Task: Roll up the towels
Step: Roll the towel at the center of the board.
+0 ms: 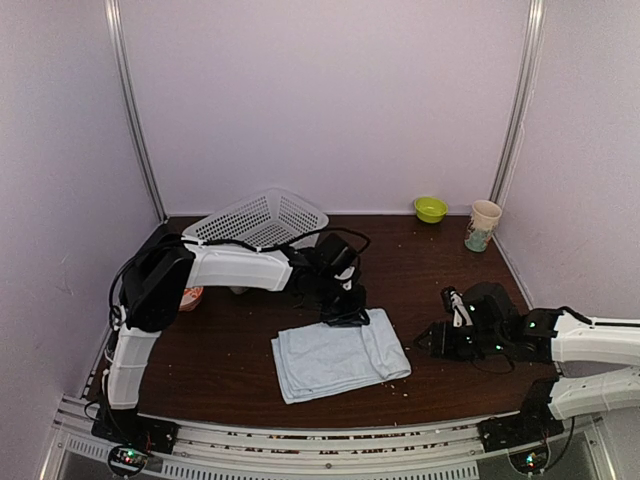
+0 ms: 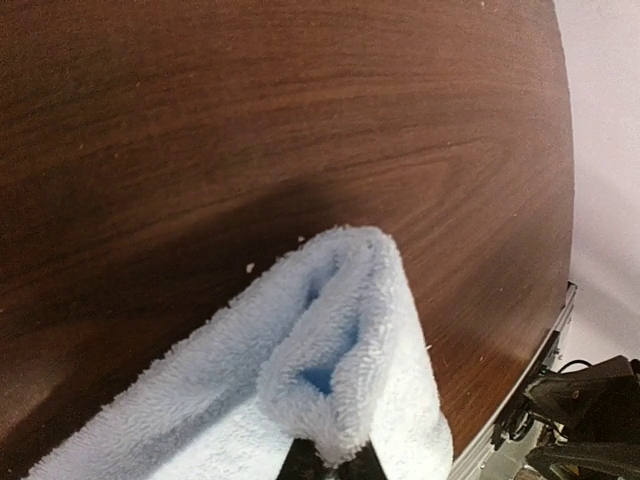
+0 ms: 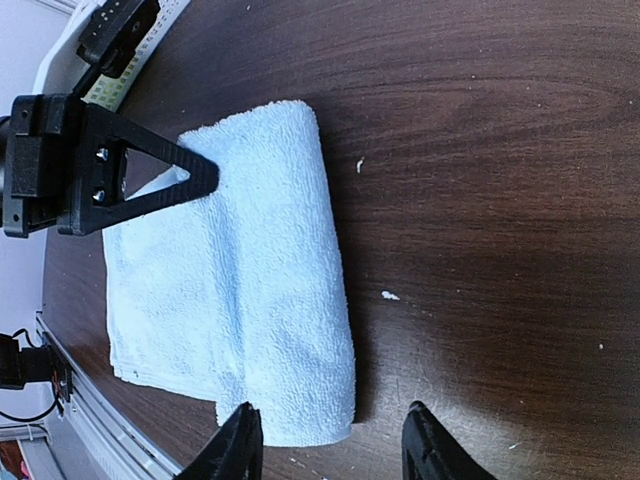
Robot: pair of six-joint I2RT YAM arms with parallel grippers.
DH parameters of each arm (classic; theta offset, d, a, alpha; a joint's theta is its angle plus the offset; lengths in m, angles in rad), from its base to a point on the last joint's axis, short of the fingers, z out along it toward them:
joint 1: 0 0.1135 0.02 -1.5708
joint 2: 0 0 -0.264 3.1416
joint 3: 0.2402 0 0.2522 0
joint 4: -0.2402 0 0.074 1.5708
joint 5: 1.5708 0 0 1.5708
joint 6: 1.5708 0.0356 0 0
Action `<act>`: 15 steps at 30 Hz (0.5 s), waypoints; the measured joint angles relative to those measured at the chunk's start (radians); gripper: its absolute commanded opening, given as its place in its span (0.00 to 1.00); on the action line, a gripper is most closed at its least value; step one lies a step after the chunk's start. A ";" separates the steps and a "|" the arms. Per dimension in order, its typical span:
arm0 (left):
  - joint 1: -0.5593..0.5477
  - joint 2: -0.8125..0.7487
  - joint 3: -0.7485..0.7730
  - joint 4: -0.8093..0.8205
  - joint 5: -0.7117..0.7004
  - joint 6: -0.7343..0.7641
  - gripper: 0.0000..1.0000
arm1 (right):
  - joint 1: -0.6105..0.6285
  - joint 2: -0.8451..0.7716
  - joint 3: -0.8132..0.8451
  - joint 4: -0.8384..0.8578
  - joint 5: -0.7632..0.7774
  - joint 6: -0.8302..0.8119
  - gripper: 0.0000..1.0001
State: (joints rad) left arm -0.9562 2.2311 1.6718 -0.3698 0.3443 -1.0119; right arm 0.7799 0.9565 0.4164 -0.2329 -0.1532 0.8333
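A pale blue towel (image 1: 338, 356) lies flat on the dark wooden table (image 1: 240, 350), its right-hand side curled into a loose roll (image 3: 300, 250). My left gripper (image 1: 345, 316) comes down on the far end of that roll and is shut on it; in the left wrist view the pinched fold (image 2: 335, 350) bulges just above the fingertips (image 2: 300, 462). My right gripper (image 3: 333, 432) stands open low over the table at the towel's right side (image 1: 432, 340). The near end of the roll sits just ahead of its gap, apart from both fingers (image 3: 240, 445).
A white mesh basket (image 1: 262, 218) leans upturned at the back behind the left arm. A green bowl (image 1: 431, 208) and a paper cup (image 1: 483, 225) stand at the back right. A small orange-and-white object (image 1: 191, 296) sits under the left arm. The metal rail (image 1: 330, 440) runs along the near edge.
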 measured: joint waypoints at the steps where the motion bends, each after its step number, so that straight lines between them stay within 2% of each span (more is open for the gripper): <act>1: 0.000 0.000 -0.001 0.014 0.002 0.000 0.00 | -0.001 0.001 0.000 0.000 -0.003 0.000 0.48; 10: 0.003 -0.014 -0.047 0.190 0.038 -0.001 0.00 | -0.001 0.097 -0.003 0.034 -0.070 -0.015 0.48; 15: 0.015 -0.014 -0.101 0.232 0.050 -0.005 0.01 | 0.012 0.128 -0.011 0.050 -0.105 -0.015 0.48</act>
State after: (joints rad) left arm -0.9413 2.2169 1.5711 -0.1383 0.3939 -1.0164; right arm 0.7918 1.0843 0.4049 -0.1825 -0.2581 0.8181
